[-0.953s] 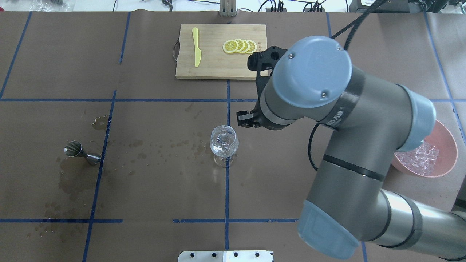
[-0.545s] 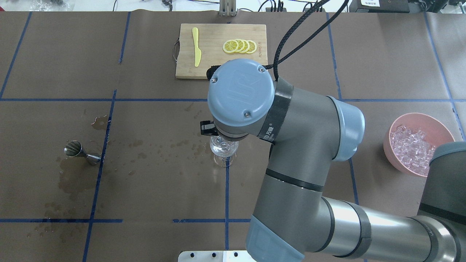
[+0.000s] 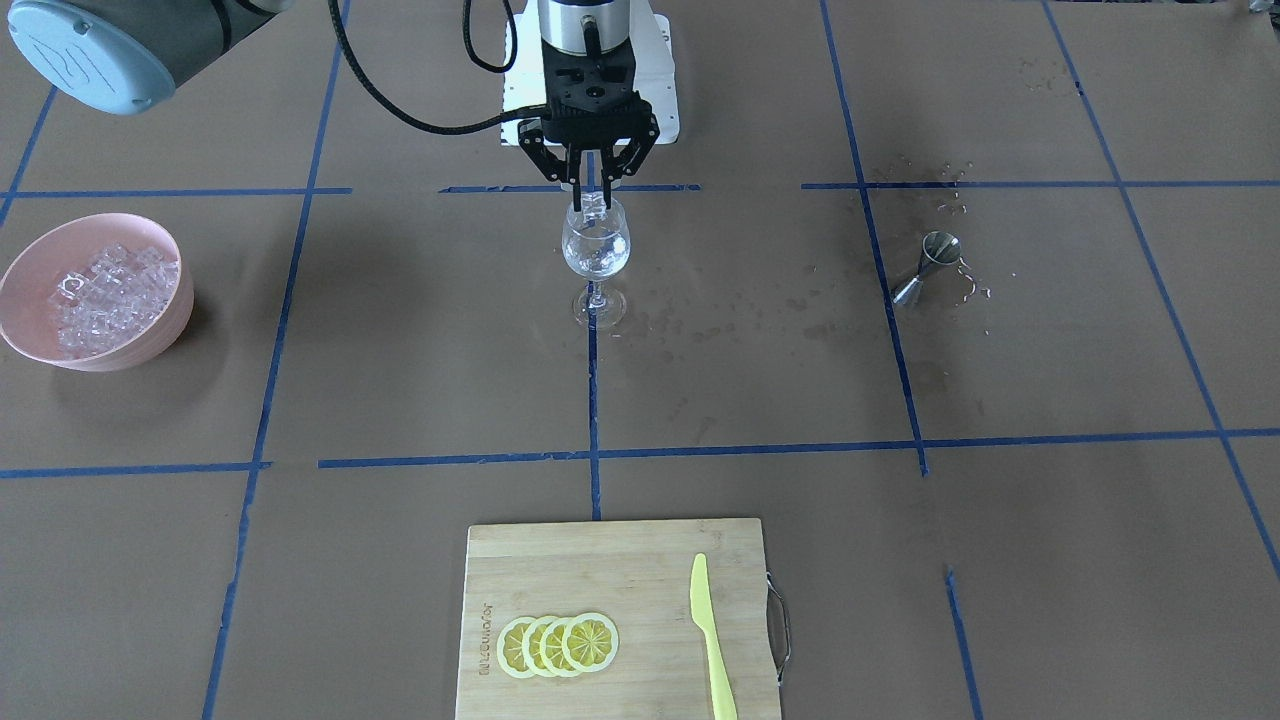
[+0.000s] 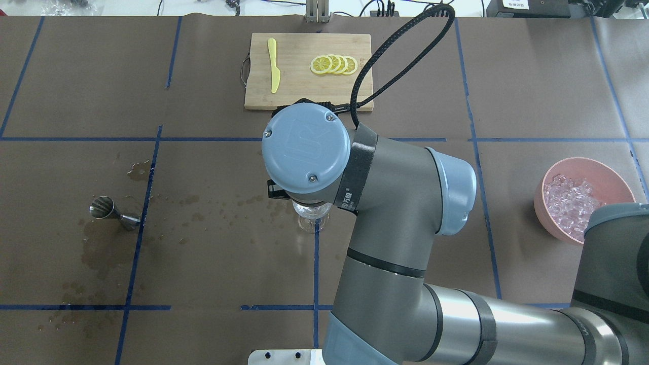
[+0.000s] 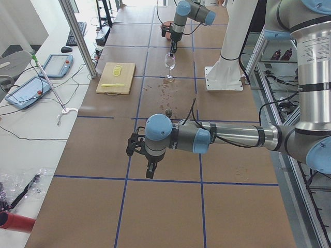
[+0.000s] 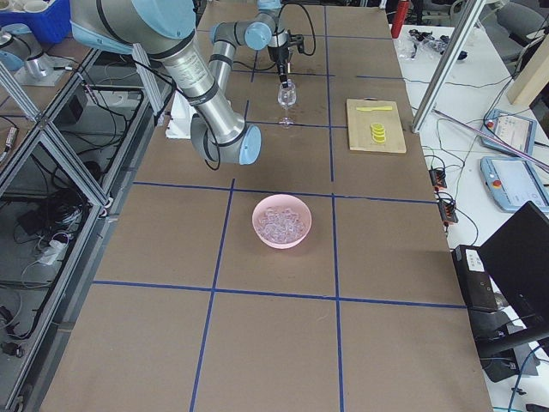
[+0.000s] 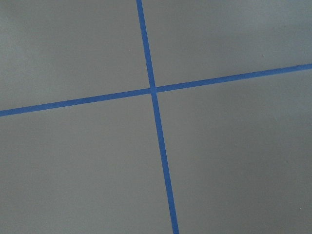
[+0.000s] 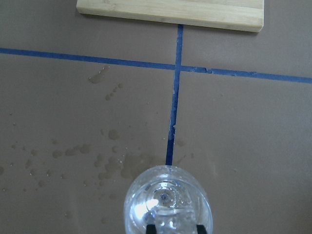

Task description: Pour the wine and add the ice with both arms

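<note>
Table (image 3: 1000, 560): brown cover, blue tape (image 3: 760, 449) grid. Directly on it: wine glass (image 3: 596, 255) upright at centre on a tape line, pink bowl (image 3: 130, 350) at the robot's right, cutting board (image 3: 600, 570) on the far side, jigger (image 3: 925, 265) tipped over at its left, spill marks (image 4: 101, 248) around the jigger.

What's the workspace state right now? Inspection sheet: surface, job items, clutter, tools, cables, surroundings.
Surface: brown table with blue tape grid; wet stains from the jigger toward the glass.
Job's things: wine glass upright at centre; ice heaped in pink bowl.
Clutter: jigger on its side; cutting board carrying lemon slices and yellow knife.
Tools: right tool directly over the glass, apparently shut on an ice cube; left tool over bare table, far from the glass, open or shut cannot be told.
Cables: black cable loops off the right wrist, clear of the glass.
Surroundings: tablets and loose wires on the side bench.
</note>
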You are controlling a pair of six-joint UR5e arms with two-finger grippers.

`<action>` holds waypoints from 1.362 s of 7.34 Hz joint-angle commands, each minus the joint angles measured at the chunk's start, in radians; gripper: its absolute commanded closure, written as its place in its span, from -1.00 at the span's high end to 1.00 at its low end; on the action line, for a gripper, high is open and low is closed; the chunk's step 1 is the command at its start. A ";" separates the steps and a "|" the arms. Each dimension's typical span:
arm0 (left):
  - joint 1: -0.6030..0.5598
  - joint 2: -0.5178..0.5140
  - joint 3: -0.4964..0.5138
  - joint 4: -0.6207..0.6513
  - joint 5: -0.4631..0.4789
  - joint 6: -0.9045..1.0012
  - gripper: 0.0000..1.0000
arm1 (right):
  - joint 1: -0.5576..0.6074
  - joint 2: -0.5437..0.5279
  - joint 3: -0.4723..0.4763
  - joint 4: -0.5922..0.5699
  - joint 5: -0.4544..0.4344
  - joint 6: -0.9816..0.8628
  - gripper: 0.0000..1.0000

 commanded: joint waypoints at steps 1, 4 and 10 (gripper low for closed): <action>-0.001 0.002 0.000 0.000 0.000 0.002 1.00 | -0.004 -0.001 -0.001 0.000 -0.002 0.000 1.00; -0.001 0.002 0.000 0.000 0.000 0.000 1.00 | -0.001 0.002 0.018 -0.002 0.010 -0.009 1.00; -0.005 0.017 0.009 0.006 0.003 0.002 1.00 | 0.490 -0.301 0.119 -0.014 0.338 -0.597 1.00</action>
